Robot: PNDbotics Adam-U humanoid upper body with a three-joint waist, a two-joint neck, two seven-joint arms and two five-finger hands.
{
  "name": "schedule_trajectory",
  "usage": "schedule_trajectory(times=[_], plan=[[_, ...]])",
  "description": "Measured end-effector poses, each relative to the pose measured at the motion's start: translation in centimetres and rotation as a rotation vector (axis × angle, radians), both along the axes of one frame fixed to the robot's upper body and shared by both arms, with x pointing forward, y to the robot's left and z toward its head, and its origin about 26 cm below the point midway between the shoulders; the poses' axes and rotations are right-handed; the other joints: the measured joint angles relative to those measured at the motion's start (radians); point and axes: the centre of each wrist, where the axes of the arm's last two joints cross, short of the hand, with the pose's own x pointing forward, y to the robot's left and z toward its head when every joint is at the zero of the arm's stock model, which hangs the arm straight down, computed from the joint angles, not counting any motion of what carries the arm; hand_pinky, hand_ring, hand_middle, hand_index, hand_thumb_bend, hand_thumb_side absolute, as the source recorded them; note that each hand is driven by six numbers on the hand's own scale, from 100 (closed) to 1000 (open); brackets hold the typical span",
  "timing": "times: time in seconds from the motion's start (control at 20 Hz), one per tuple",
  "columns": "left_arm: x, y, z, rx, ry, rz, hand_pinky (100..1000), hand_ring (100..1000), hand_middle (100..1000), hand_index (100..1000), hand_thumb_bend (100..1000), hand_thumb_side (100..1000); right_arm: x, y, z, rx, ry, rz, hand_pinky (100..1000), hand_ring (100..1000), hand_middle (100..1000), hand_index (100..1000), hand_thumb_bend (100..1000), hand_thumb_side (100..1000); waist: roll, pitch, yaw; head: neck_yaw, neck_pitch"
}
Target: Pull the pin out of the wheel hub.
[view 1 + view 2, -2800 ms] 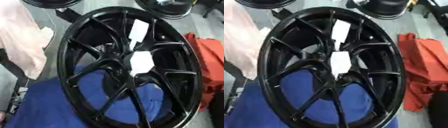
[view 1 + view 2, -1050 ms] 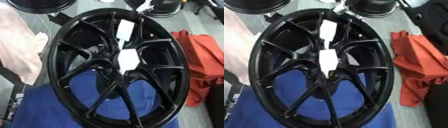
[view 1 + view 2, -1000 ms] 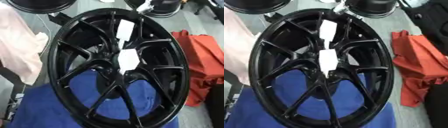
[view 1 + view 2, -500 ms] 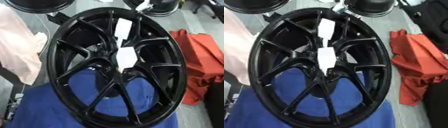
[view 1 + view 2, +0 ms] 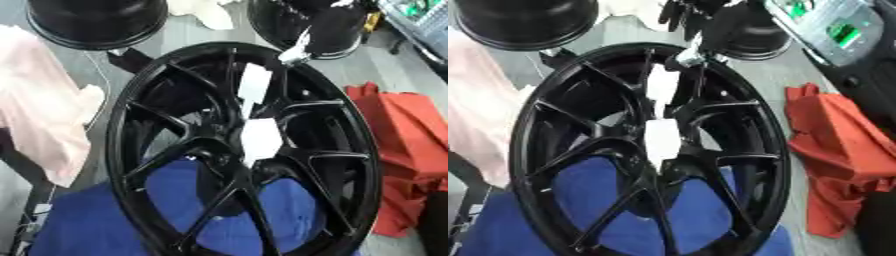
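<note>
Centrally, black wheel hub (image 5: 245, 150), blue cloth (image 5: 105, 225) beneath

A large black wheel hub (image 5: 645, 150) with slim spokes fills most of the right eye view, leaning so its face is turned up toward the camera. Two white patches lie on it: one at the centre (image 5: 661, 138) and a second on a spoke above the centre (image 5: 662, 84). Under the hub's lower half lies a blue cloth (image 5: 614, 210), seen through the gaps between the spokes. To the right of the hub lies a crumpled red cloth (image 5: 842, 155), and to its left a pale pink cloth (image 5: 479, 110). Beyond the hub's upper rim a dark robot hand (image 5: 684, 15) reaches in with its fingers hanging down, and a small silvery piece (image 5: 690, 56) shows just above the rim beneath them. Another black wheel (image 5: 522, 20) lies above the hub at upper left.
</note>
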Motion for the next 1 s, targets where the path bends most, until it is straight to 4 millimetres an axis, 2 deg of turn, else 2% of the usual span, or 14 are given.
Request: schedule_trajectory(times=[0.35, 0.6, 1.0], plan=[[0.0, 0.0, -0.1, 0.001, 0.007, 0.002, 836, 744, 661, 763, 159, 762, -2.2, 0.9, -0.1, 0.039, -0.048, -0.010, 706, 714, 767, 850, 501, 264, -0.004, 0.001, 0.009, 0.018, -0.028], [-0.1, 0.0, -0.2, 0.000, 0.009, 0.003, 836, 743, 661, 762, 160, 765, -3.3, 1.4, -0.1, 0.046, -0.063, -0.014, 709, 716, 768, 851, 501, 268, -0.008, 0.011, 0.011, 0.022, -0.029], [-0.1, 0.0, -0.2, 0.000, 0.011, 0.004, 836, 742, 660, 762, 159, 767, -4.0, 1.7, 0.0, 0.051, -0.070, -0.020, 708, 716, 770, 851, 493, 277, -0.008, 0.018, 0.012, 0.019, -0.024]])
